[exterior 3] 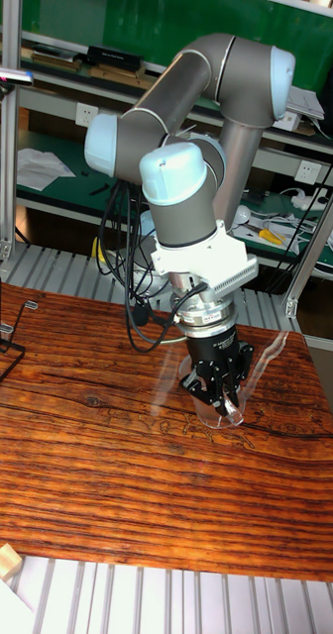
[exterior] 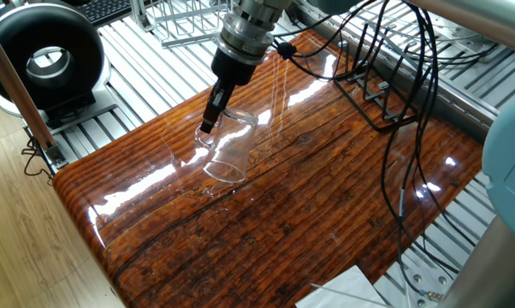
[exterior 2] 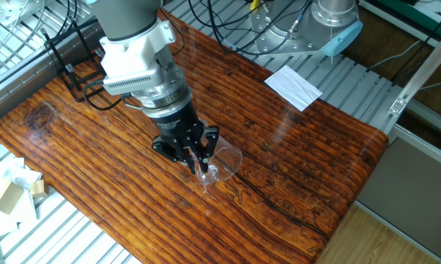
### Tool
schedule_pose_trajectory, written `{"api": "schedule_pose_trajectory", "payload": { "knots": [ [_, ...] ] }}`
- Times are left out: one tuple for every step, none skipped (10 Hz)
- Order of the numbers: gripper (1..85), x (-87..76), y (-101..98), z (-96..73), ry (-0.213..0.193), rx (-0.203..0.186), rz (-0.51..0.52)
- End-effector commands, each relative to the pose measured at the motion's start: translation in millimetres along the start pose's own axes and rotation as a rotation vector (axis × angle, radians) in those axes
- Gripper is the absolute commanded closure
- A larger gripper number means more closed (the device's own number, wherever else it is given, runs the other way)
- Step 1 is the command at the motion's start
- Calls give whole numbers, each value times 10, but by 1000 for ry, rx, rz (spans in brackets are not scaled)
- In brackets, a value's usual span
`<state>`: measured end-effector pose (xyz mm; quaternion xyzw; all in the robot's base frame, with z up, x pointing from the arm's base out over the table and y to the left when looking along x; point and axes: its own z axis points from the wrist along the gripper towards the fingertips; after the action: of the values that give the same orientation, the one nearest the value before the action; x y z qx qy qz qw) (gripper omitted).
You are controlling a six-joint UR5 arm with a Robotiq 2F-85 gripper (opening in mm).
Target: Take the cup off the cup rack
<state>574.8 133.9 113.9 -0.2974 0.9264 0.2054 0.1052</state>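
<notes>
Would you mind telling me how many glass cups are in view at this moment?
1. The cup is held in the air over the wooden table, with the gripper closed on its handle. No other cup shows, though clear glass is easily missed.

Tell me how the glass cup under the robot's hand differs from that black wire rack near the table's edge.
The cup is clear glass, while the cup rack is thin black wire. The cup hangs above the table with the gripper at its handle; the cup rack sits apart at the table's edge with nothing touching it and no cup on it. Only the cup rack rests on the wooden top.
</notes>
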Motion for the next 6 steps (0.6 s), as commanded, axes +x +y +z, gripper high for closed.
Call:
{"api": "schedule_pose_trajectory", "payload": {
  "knots": [
    [740, 9, 20, 64, -6, 10, 3],
    [740, 22, 37, 102, -7, 16, 4],
    [740, 31, 50, 136, -9, 23, 4],
    [740, 50, 46, 163, -8, 36, 3],
    [740, 52, 49, 177, -10, 41, 1],
    [740, 55, 56, 183, -10, 41, 1]
  ]
}}
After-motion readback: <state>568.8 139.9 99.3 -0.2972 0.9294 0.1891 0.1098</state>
